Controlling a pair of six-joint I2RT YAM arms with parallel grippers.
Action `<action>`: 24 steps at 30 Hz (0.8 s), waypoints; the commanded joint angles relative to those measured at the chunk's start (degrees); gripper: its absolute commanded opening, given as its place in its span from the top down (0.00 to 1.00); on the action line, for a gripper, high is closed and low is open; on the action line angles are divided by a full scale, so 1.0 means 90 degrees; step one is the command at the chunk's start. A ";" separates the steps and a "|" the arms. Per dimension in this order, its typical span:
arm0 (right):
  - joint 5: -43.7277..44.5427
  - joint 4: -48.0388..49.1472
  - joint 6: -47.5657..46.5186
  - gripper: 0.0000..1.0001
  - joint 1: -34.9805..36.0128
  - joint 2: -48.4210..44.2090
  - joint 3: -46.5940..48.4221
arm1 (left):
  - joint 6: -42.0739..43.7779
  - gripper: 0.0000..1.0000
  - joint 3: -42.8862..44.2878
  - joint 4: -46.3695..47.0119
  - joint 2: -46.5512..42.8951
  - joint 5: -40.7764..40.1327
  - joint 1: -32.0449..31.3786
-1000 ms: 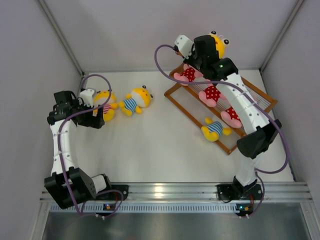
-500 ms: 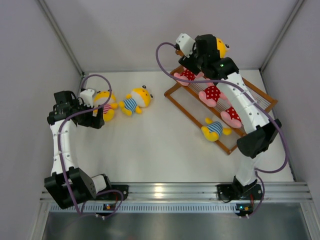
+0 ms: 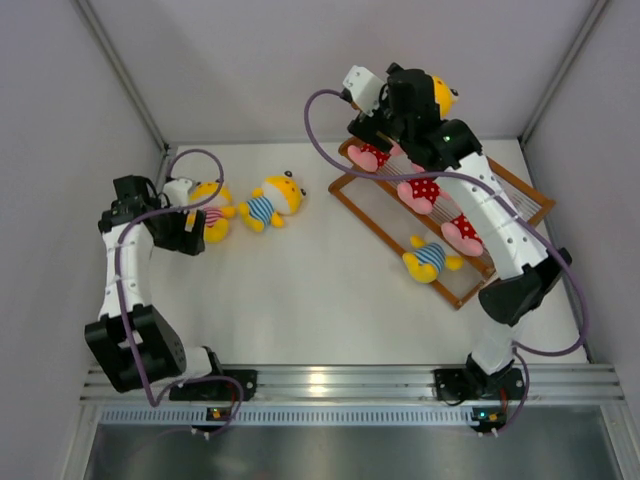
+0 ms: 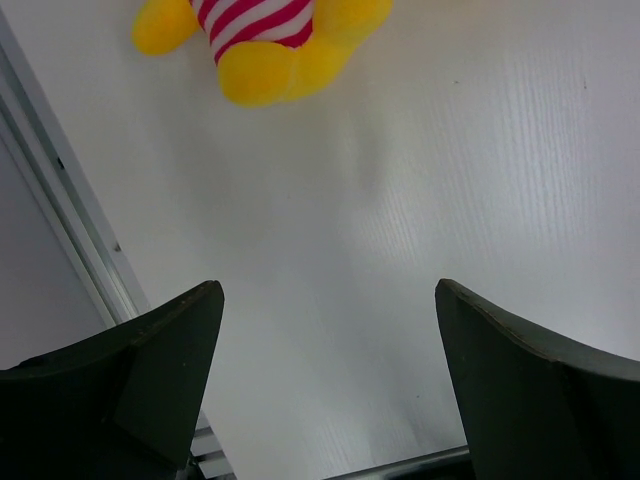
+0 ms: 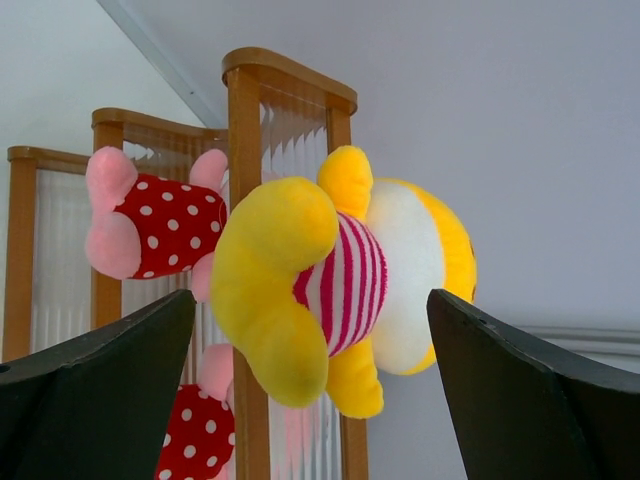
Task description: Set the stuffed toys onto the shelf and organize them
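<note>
Right gripper (image 5: 310, 300) is spread wide either side of the pink-striped yellow toy (image 5: 340, 280), fingers clear of it, at the top end of the shelf (image 3: 352, 205), 1 o'clock in the top view. Three red-dotted pink toys (image 3: 420, 188) and a blue-striped yellow toy (image 3: 428, 258) lie on the shelf. Left gripper (image 4: 328, 290) is spread over the table (image 3: 300, 300), with a second pink-striped toy (image 4: 262, 40) at its 12 o'clock. Another blue-striped toy (image 3: 270, 200) lies on the table at 10 o'clock.

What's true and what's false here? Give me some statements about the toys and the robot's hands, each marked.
1. Two yellow toys lie on the table. True.
2. The left hand grips a toy. False: it is open and empty.
3. Three pink toys sit on the shelf. True.
4. Every toy on the shelf is pink. False: a blue-striped toy lies there too.
</note>
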 commanded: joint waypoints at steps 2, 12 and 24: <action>0.0239 0.0216 -0.0133 0.01 0.0238 -0.0492 0.0071 | 0.0329 0.06 0.0680 0.0229 0.0786 -0.0379 0.0037; 0.0835 0.0469 -0.0319 0.01 0.0960 -0.1253 -0.0718 | 0.0222 0.09 0.1140 0.0991 0.2358 0.0098 -0.0314; 0.1382 0.0890 -0.0163 0.01 0.1702 -0.2172 -0.2271 | 0.0028 0.91 0.1022 0.2036 0.2653 0.0586 -0.0363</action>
